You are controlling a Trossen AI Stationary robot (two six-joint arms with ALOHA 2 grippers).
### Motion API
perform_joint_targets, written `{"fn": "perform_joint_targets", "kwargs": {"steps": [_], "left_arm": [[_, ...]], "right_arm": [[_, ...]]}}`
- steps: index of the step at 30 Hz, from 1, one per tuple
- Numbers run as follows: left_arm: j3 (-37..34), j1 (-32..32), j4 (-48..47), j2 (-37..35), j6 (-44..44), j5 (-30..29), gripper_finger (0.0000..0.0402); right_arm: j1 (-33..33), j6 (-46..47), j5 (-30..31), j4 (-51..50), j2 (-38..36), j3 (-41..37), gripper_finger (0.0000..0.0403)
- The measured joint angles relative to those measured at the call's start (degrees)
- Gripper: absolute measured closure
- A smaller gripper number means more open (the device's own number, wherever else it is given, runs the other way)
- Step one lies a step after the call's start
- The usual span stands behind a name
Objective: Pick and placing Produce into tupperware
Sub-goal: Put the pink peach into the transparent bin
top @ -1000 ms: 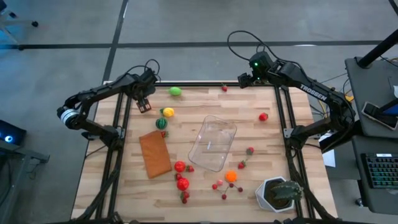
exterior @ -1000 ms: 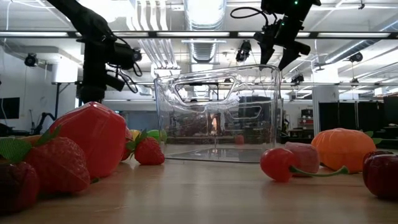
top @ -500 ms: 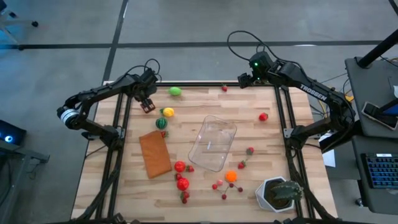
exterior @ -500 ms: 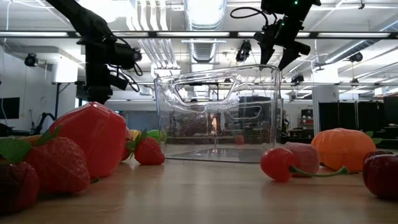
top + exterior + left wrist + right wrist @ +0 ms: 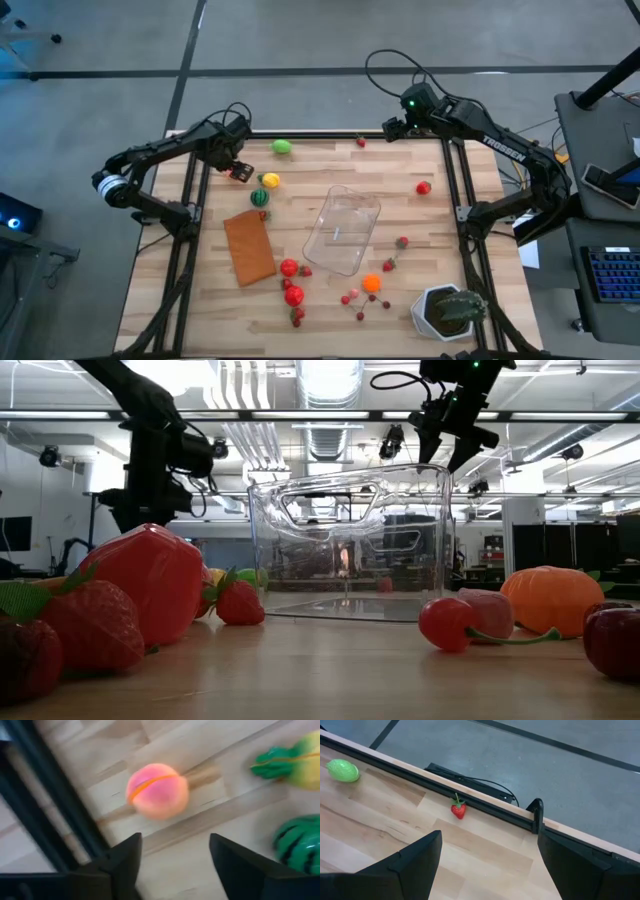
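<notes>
The pink peach (image 5: 157,790) lies on the table near the far left corner. My left gripper (image 5: 172,840) points down a hand's width above the table beside it, open, with nothing between its fingers; in the high view my left gripper (image 5: 239,171) hides the peach. A yellow fruit with green leaves (image 5: 269,181) and a green striped fruit (image 5: 260,198) lie close by. The clear tupperware (image 5: 343,229) stands at mid-table. My right gripper (image 5: 392,128) waits open, high over the far edge, above a small strawberry (image 5: 459,810).
A green lime (image 5: 283,147) lies at the far edge. A flat brown-orange rectangle (image 5: 249,247) lies left of the tupperware. Red fruits (image 5: 292,280), an orange one (image 5: 371,283) and cherries sit near the front. A potted plant (image 5: 450,310) stands at the front right.
My left gripper has rolled about its own pointing line above the far left part of the table, staying almost in place. No fruit has moved.
</notes>
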Motion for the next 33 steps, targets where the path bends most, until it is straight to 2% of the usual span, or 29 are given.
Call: {"fn": "perform_joint_targets", "kwargs": {"steps": [4,8,13,20,23,28,33], "left_arm": [[0.16,-0.31,0.03,-0.99,0.47,-5.00,0.0262],[0.87,-0.62,2.71,-2.31,5.08,-6.55,0.0274],[0.44,-1.66,9.73,-3.87,16.46,-6.10,0.0239],[0.39,-1.72,11.46,-1.75,18.02,-6.13,0.0148],[0.75,-1.70,7.03,0.99,13.12,-6.42,0.0126],[3.51,-1.68,-1.89,6.49,1.80,-6.16,0.0121],[5.15,-1.68,-1.43,9.77,1.13,-4.14,0.0121]], "right_arm": [[0.02,-2.18,0.00,0.00,0.00,0.00,0.0080],[0.02,-2.18,-0.02,0.00,0.00,0.00,0.0080],[0.01,-2.22,-0.01,0.00,0.00,0.00,0.0080],[0.02,-2.21,-0.02,0.00,0.00,0.00,0.0080],[0.02,-2.23,-0.02,-0.01,0.00,0.00,0.0080],[0.02,-2.39,-0.02,0.00,0.00,0.00,0.0080],[0.00,-2.38,-0.02,0.02,0.00,0.00,0.0080]]}}
